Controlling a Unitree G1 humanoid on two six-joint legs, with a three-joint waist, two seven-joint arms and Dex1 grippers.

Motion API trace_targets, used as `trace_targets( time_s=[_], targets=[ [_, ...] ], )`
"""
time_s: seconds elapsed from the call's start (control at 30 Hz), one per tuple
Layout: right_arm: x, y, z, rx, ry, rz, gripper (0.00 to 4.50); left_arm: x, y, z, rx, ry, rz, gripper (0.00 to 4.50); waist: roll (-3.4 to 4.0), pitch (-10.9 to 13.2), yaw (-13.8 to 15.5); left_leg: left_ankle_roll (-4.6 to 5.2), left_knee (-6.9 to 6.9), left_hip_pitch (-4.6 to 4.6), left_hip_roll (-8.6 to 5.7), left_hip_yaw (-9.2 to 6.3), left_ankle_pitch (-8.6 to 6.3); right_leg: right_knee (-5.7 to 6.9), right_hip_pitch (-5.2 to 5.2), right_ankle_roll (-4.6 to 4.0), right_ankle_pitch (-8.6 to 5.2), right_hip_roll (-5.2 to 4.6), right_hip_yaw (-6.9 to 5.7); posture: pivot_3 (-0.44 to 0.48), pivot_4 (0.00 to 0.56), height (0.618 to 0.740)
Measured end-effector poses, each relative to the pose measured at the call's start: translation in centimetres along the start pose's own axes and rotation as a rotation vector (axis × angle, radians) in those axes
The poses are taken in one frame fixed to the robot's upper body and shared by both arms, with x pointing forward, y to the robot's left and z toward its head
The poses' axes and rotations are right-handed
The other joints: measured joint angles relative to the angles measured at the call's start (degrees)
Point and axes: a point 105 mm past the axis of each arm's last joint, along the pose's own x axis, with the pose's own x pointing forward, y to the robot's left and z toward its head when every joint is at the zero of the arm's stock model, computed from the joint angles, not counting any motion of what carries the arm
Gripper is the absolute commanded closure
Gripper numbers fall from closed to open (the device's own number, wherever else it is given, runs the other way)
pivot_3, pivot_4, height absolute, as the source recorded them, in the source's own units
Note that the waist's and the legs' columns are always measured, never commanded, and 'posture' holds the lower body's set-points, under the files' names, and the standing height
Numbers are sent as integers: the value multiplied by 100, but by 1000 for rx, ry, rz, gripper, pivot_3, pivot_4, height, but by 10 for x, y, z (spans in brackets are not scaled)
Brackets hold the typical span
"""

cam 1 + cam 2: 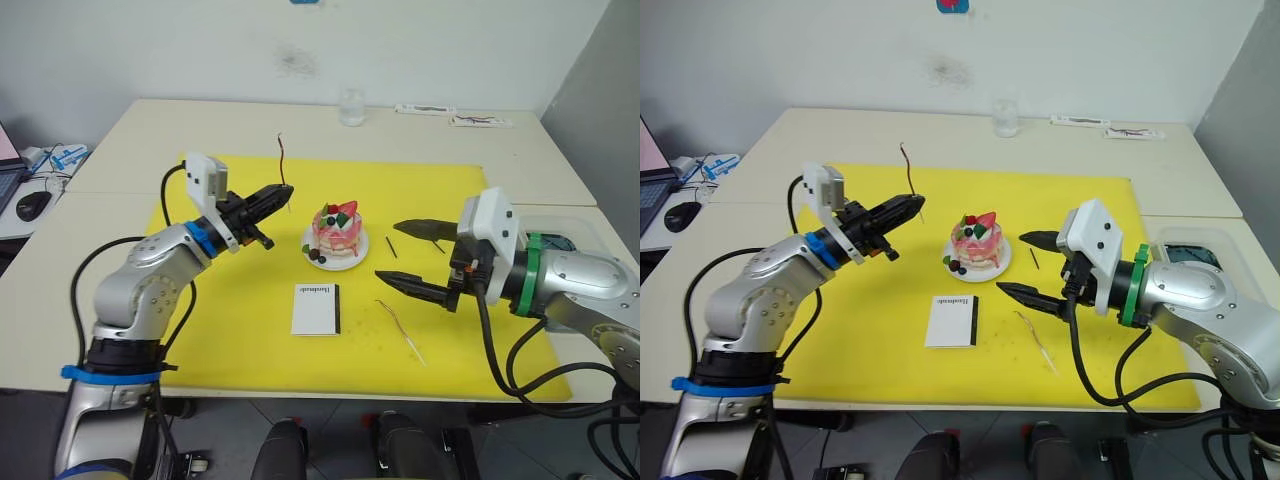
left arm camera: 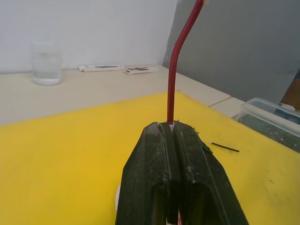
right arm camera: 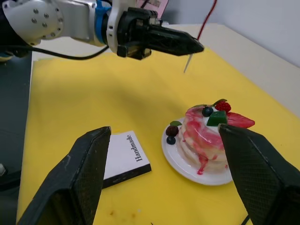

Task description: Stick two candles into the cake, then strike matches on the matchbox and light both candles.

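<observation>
Pinching one candle point(image 1: 281, 158) upright, left tool point(image 1: 284, 194) should lower its pale end straight into the cake point(image 1: 336, 232); right tool point(image 1: 402, 257) hangs spread

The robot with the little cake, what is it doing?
It is getting a cake ready for candles. The left gripper is shut on one thin red candle, holding it upright in the air to the left of the cake, not in it yet. The right gripper is open and holds nothing, to the right of the cake. The other candle lies on the yellow mat, near the matchbox. A match lies beside the plate. Nothing is lit.
</observation>
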Motion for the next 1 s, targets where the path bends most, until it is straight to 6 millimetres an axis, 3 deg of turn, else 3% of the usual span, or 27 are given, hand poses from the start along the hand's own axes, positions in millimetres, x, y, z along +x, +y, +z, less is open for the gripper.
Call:
trace_targets(
  time_s=[0.23, 0.6, 1.0],
  targets=[
    [9, 3, -3, -2, -12, -21, 685, 18, 8, -9, -22, -17, -22, 4500, -1, 1, -6, 0, 4, 2, 1, -3, 0, 3, 3, 5, 3, 3, -1, 0, 150, 740],
    [16, 2, -2, -4, -19, -57, 685, 26, 11, -29, -53, 7, -24, 4500, -1, 1, -11, 0, 4, 2, 0, -6, 0, 6, 4, 23, 13, 3, -3, 0, 150, 740],
    [17, 3, -5, 10, 0, -61, 685, 31, 15, -28, -28, -6, -6, 4500, -1, 1, -12, 0, 4, 3, 0, -8, 0, 9, 5, 30, 18, 3, -3, 0, 150, 740]
  ],
)
